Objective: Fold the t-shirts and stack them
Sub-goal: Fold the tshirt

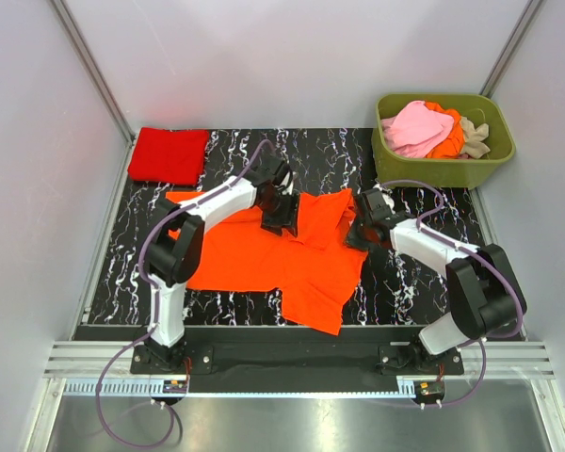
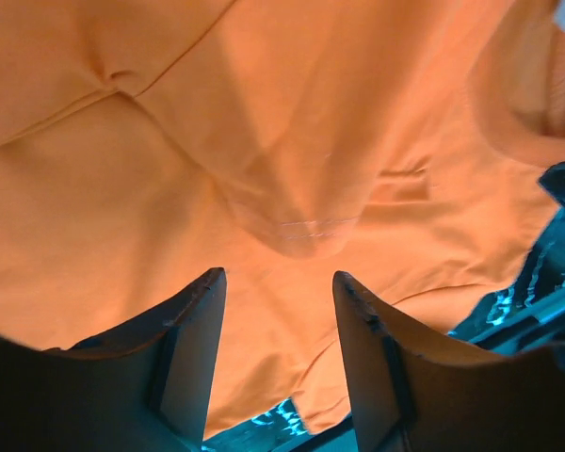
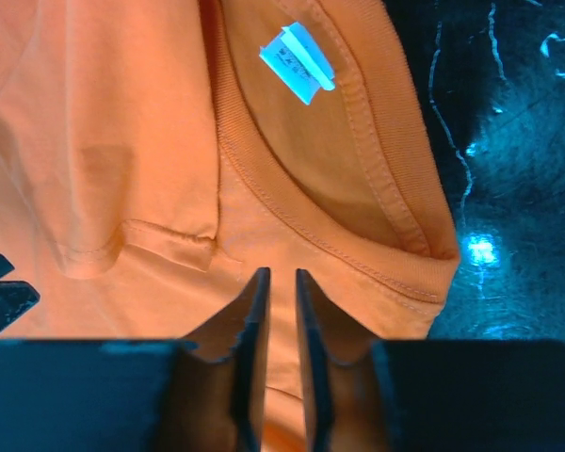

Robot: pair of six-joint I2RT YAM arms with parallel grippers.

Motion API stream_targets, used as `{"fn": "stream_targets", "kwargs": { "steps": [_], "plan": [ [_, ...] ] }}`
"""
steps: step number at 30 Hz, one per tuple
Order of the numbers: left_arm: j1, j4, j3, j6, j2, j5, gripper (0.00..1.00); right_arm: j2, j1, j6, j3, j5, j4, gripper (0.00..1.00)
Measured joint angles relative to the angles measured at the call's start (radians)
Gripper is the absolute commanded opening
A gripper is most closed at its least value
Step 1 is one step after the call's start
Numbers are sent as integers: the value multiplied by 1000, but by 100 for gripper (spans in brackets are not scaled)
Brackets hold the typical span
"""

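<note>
The orange shirt lies partly folded on the bench, left of the green tub and nearer. Left fingers spread, right fingers barely parted, both empty. Best to lift straight up, so the fold isn't dragged.

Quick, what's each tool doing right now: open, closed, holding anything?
Left tool: open, holding nothing, over the orange t-shirt.
Right tool: only slightly open, gripping nothing, over the same shirt.
</note>
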Motion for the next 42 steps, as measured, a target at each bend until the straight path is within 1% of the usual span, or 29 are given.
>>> {"fn": "stream_targets", "kwargs": {
  "steps": [2, 4, 6, 7, 11, 16, 19, 25, 31, 34, 42],
  "plan": [
    [11, -15, 0, 11, 0, -5, 55, 0, 3, 0, 0, -1, 6, 31],
    [41, -28, 3, 19, 0, -2, 55, 1, 6, 6, 0, -3, 19, 32],
    [98, -38, 13, 28, 0, 3, 55, 9, 10, 11, 1, -8, 30, 31],
    [117, -42, 25, 33, 0, 6, 55, 23, 12, 11, 6, 0, 33, 29],
    [284, -35, 64, 44, 2, 9, 54, 82, 4, -10, 48, 41, 35, 26],
    [454, -14, 100, 43, 45, 10, 54, 164, -85, -74, 163, 48, 34, 27],
    [508, -14, 100, 43, 84, 7, 54, 211, -130, -134, 238, 31, 35, 27],
    [529, -14, 100, 41, 152, 0, 54, 327, -134, -222, 349, 1, 43, 25],
    [539, -8, 117, 43, 163, -8, 54, 457, -138, -246, 434, 32, -1, 24],
    [547, -4, 117, 42, 163, -16, 54, 471, -145, -247, 465, 78, -26, 22],
    [557, 14, 117, 17, 164, -19, 54, 462, -172, -178, 454, 166, -64, 21]
  ]
}}
